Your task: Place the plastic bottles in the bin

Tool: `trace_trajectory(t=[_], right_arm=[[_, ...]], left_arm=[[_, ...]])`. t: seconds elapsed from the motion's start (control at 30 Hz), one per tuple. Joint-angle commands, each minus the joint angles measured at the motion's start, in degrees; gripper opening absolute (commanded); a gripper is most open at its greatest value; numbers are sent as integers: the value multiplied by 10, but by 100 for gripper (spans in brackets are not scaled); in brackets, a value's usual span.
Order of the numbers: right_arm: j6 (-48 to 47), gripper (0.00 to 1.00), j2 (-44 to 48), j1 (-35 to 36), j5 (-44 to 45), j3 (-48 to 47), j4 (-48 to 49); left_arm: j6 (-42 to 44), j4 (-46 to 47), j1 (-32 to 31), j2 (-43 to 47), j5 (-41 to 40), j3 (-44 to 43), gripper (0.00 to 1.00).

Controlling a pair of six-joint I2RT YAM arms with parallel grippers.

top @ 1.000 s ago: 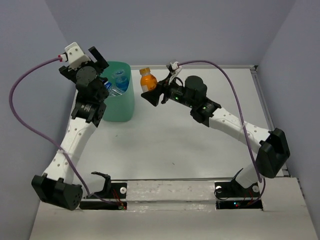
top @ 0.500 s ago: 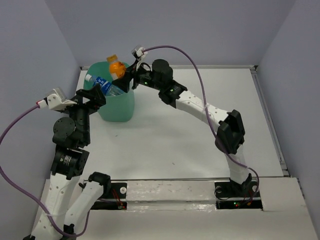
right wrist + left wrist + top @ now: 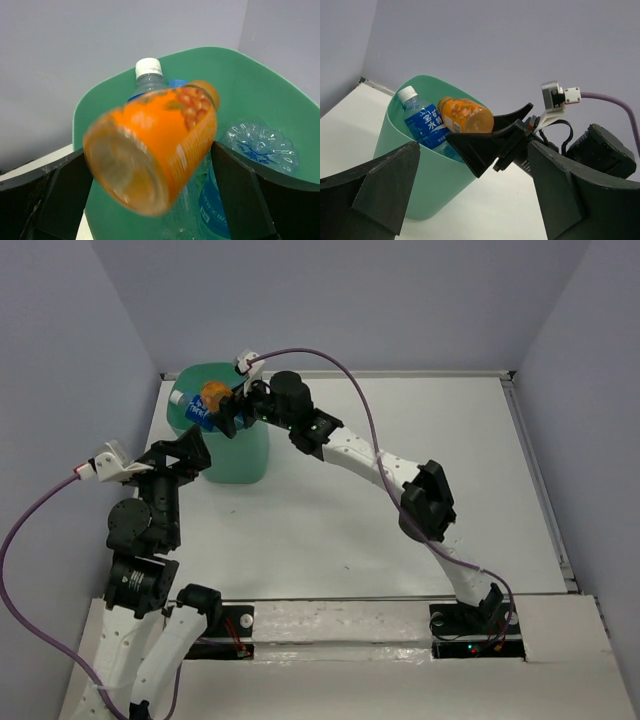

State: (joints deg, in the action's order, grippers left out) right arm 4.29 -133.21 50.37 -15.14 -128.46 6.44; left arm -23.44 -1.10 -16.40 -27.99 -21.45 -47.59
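Right wrist: orange bottle (image 3: 150, 150) points base at camera, cap into bin (image 3: 260, 82); right gripper (image 3: 151, 172), left gripper (image 3: 472, 160) spread.

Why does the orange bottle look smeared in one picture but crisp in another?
Right wrist view: the orange bottle is smeared, probably motion blur, while the bin behind it is sharp. Left wrist view: the same bottle is crisp, its label pattern clear. Top view: even light, only soft shadows, no glare.

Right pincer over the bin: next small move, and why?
Probably lift the right pincer straight up, clear of the bin: its jaws stand wide, and the orange bottle lies tipped and blurred between them over the bin's mouth, apparently let go.
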Motion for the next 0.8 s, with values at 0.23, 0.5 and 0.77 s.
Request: trace_trajectory(t=[0.23,0.5,0.77], right_arm=[[-54,91,80,24,76,33,30],[-53,80,153,24,95,132,67],[-5,28,320,24,55,327,148]], left_arm=[[-3,29,-1,17,-18,2,99],[1,30,0,20,-24,4,99],[15,33,-1,16,-7,4,99]])
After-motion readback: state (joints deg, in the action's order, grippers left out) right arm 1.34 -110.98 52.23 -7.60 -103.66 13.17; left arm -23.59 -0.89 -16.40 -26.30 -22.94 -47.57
